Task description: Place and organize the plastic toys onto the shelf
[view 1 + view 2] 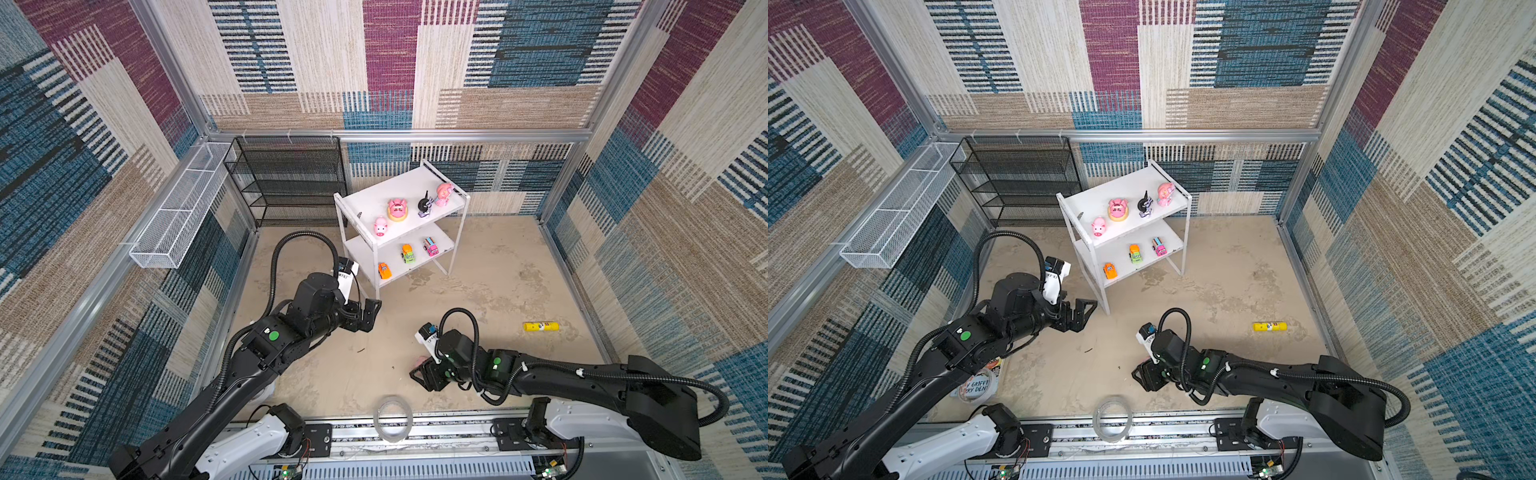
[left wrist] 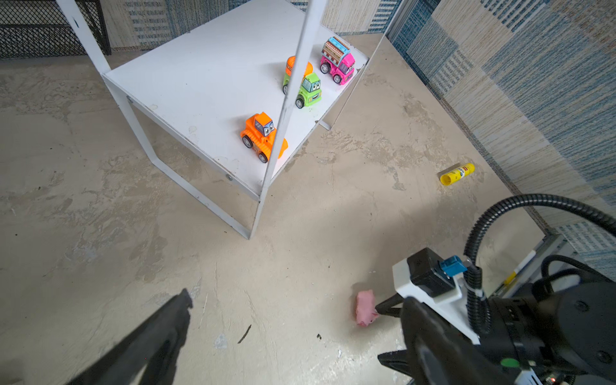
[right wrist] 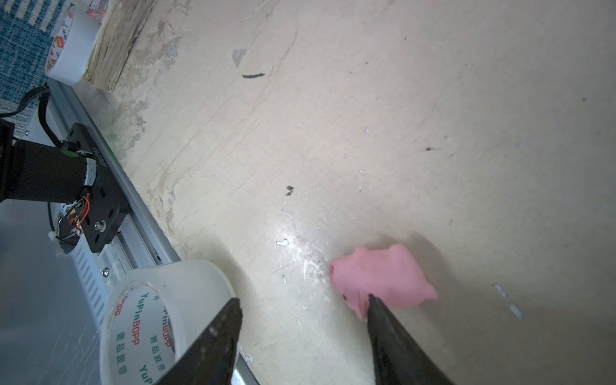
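Note:
The white two-tier shelf (image 1: 365, 195) stands at the back. Its top board holds two pink pigs (image 1: 380, 227) (image 1: 397, 209), a black-white figure (image 1: 424, 205) and a pink bear (image 1: 444, 194). On the lower board stand an orange car (image 1: 384, 270), a green-orange car (image 1: 408, 253) and a pink car (image 1: 431, 246). One small pink toy (image 3: 383, 278) lies on the floor. My right gripper (image 3: 303, 300) is open low over the floor; the toy touches the tip of one finger, outside the gap. My left gripper (image 1: 368, 316) hangs open near the shelf's front leg, holding nothing.
A yellow tube (image 1: 541, 327) lies on the floor at the right. A clear tape roll (image 1: 392, 417) sits at the front edge close to my right gripper. A black mesh rack (image 1: 286, 183) and a white wire basket (image 1: 178, 208) stand at the back left.

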{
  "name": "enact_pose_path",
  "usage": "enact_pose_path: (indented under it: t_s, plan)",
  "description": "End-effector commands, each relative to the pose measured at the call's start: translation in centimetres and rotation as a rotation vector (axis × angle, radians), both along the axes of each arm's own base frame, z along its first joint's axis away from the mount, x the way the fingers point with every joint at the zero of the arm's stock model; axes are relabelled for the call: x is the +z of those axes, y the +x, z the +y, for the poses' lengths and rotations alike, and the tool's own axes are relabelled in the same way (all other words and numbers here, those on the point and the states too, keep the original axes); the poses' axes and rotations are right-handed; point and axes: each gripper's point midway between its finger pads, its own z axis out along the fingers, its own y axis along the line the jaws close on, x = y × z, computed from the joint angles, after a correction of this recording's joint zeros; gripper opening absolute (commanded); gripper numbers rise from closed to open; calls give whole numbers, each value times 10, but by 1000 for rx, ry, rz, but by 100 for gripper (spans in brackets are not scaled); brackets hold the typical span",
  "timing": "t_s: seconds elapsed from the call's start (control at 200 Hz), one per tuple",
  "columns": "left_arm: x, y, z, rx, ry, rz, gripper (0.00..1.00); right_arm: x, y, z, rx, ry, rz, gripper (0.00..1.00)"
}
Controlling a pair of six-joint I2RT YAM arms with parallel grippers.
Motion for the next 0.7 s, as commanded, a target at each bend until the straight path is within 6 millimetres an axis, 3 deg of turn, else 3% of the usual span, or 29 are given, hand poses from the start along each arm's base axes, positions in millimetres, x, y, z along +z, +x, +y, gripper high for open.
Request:
enact_pose_path:
  t_s: [0.0, 0.21, 0.396, 0.696]
  plan:
    - [1, 1, -1, -14, 9, -18, 99, 12, 6, 6, -15, 33, -32, 62]
    - [0, 1, -1, -17, 10, -18, 99, 9, 11, 6, -44, 8, -29, 62]
    - [-2, 0, 1, -16, 16, -14, 99, -6, 21, -17, -188, -86, -4, 62]
    - [-4, 3, -3, -27, 7, -11, 99, -7, 9, -20, -178, -62, 45, 62]
